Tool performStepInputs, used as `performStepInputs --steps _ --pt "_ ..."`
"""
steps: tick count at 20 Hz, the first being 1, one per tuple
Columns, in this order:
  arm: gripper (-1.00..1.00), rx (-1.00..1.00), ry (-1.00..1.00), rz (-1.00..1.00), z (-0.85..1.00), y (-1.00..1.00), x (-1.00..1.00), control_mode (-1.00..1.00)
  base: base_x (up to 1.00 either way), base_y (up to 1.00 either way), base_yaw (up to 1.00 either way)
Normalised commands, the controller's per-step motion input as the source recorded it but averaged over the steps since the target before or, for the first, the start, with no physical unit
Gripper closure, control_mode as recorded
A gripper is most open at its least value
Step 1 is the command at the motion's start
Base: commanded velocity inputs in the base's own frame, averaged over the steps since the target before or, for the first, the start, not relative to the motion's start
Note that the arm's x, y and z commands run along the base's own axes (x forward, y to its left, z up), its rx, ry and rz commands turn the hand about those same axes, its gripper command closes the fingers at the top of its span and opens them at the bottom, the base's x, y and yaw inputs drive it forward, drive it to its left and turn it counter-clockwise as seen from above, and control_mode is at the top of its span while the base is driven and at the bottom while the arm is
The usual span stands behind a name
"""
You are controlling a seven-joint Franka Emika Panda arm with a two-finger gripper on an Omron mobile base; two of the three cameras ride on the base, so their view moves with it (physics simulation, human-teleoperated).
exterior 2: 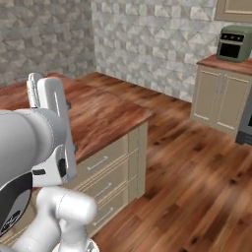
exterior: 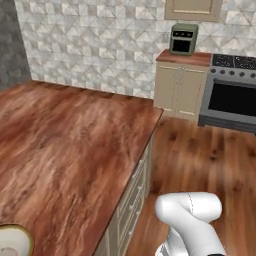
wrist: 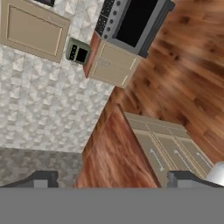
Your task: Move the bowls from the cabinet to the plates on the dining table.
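Plate [exterior: 14, 241], cream with a tan-brown rim, sits at the near left corner of the dining table [exterior: 75, 145] in the left base view; the frame edge cuts it off, and what shows of its inside holds nothing. The table's glossy reddish-brown top runs back toward the tiled wall [exterior: 95, 45], with beige drawers [exterior 2: 106, 170] under its right edge. Beyond the wood floor [exterior 2: 197, 167], a short counter [exterior: 184, 58] carries a small green oven [exterior: 183, 38], closed, beside the black stove [exterior: 234, 92]. 1 panelled wall cabinet [exterior: 194, 9] hangs above the oven, door shut.

Gripper [wrist: 109, 180]: in the hand view its 2 dark tips stand wide apart at the bottom edge, with nothing between them. This view is rolled; it looks along the table's end and drawers toward the oven and stove. The plate does not lie between the tips. In the right base view the white arm [exterior 2: 44, 142] rises over the table's near side.
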Motion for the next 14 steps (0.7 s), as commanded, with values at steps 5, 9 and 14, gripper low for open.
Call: performStepInputs --steps 5,9,14 --pt "-1.0 0.0 0.0 0.0 0.0 0.0 0.0 1.0 0.0 0.0 -0.25" --pt "-1.0 0.0 0.0 0.0 0.0 0.0 0.0 1.0 0.0 0.01 -0.25" --pt "-1.0 0.0 0.0 0.0 0.0 0.0 0.0 1.0 0.0 0.01 -0.25"
